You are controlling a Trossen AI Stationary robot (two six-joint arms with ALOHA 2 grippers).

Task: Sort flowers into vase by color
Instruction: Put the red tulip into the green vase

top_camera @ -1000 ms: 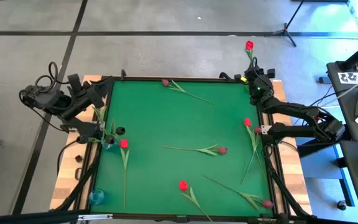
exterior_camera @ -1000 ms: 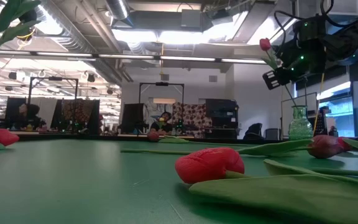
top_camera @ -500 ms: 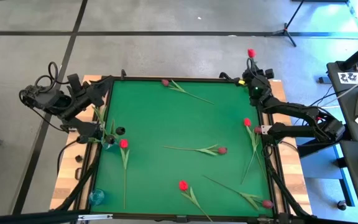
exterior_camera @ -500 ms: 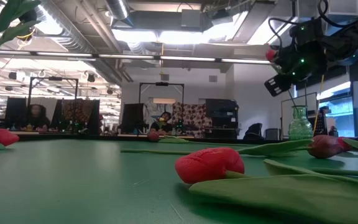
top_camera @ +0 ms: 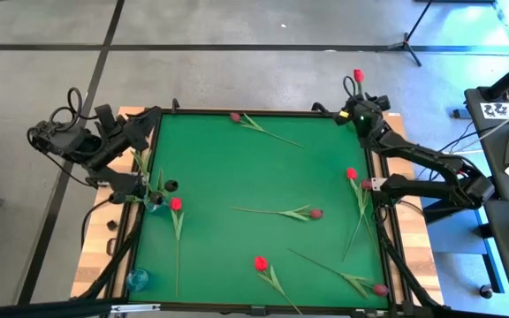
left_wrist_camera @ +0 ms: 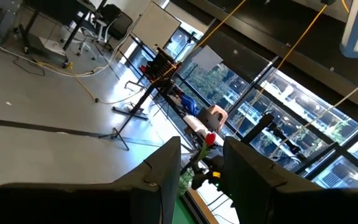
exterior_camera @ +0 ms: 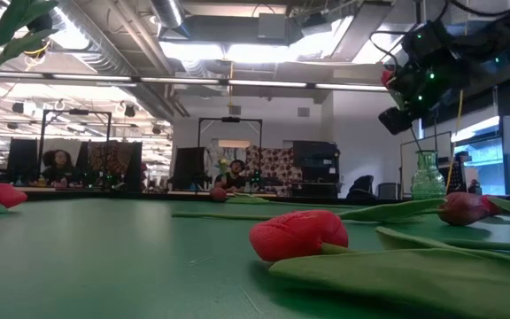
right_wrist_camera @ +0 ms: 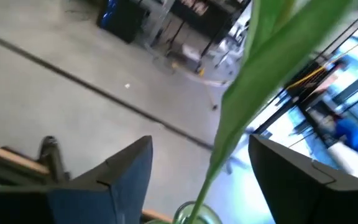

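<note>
Overhead, seven flowers (top_camera: 277,212) lie on the table (top_camera: 237,168) — right gripper (top_camera: 353,113) apart, one red tulip (top_camera: 357,76) upright.

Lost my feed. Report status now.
Right end effector open at far right corner, red tulip standing in vase there. Left end effector waiting at left edge. Seven tulips on mat.

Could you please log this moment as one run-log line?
right gripper: open over vase, red tulip stem between fingers | left gripper: waiting at left edge
</note>
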